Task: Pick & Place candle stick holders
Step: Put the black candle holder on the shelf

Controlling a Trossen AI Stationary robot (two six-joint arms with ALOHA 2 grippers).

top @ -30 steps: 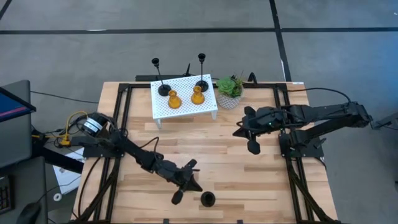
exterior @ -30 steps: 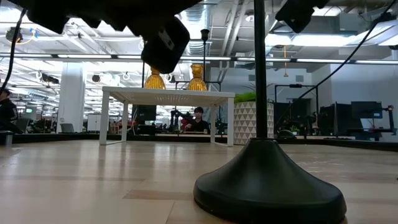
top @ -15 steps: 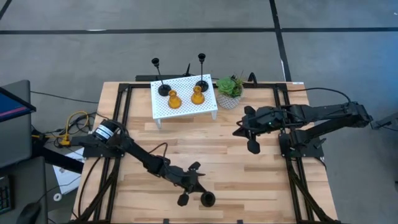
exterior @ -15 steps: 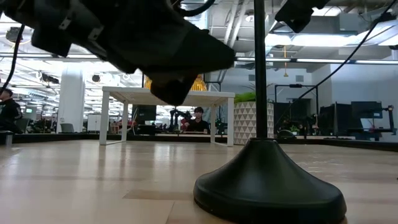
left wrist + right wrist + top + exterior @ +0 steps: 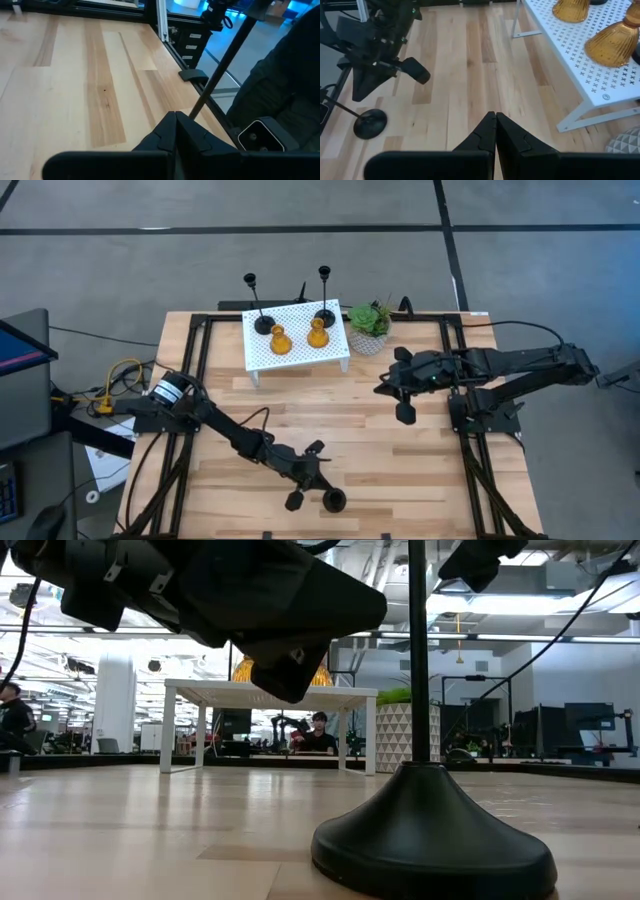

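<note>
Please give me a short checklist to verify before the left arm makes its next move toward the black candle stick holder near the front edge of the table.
1. Left gripper is beside the black round-based candle stick holder at the table's front edge: ok.
2. Left gripper is open enough to take the thin stem: not ok, its fingers are shut with nothing between them.
3. That holder stands upright on the wooden table: ok, per the low view.
4. White perforated metal stand has free space: ok; it carries two black holders and two amber cone-shaped holders.
5. Right gripper is out of the way: ok, shut and empty at mid-table, right side.
6. Small green potted plant is away from the path: ok.
</note>
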